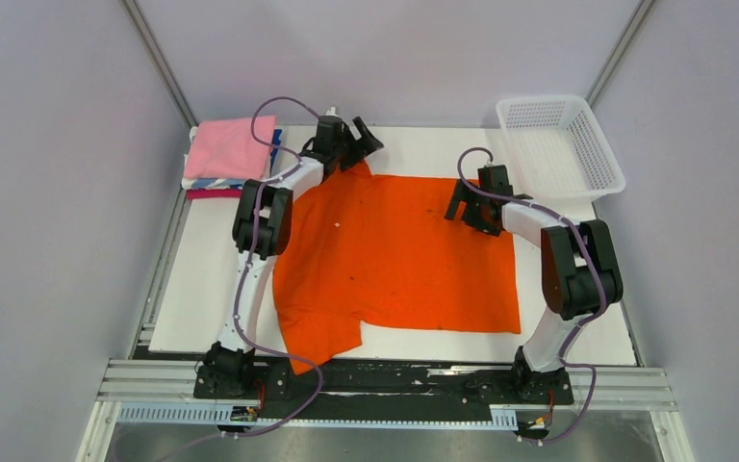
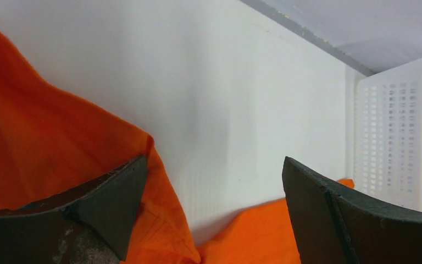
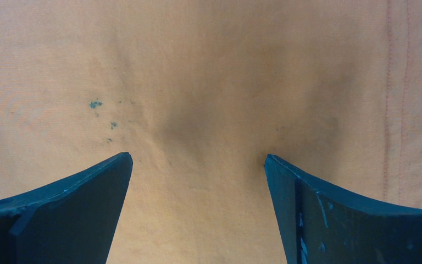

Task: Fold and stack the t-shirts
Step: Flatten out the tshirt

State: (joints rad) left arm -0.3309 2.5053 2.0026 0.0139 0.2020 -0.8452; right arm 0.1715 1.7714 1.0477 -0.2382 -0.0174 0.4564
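A bright orange t-shirt lies spread flat on the white table, with one sleeve reaching the near edge. My left gripper stands open at the shirt's far left corner. In the left wrist view its jaws are wide apart and empty, over orange cloth and bare table. My right gripper hovers open over the far right part of the shirt. The right wrist view shows its jaws apart just above the cloth, near tiny dark specks. Neither gripper holds anything.
A stack of folded shirts, pink on top, sits at the far left corner of the table. A white mesh basket stands at the far right, and the basket also shows in the left wrist view. Grey walls enclose three sides.
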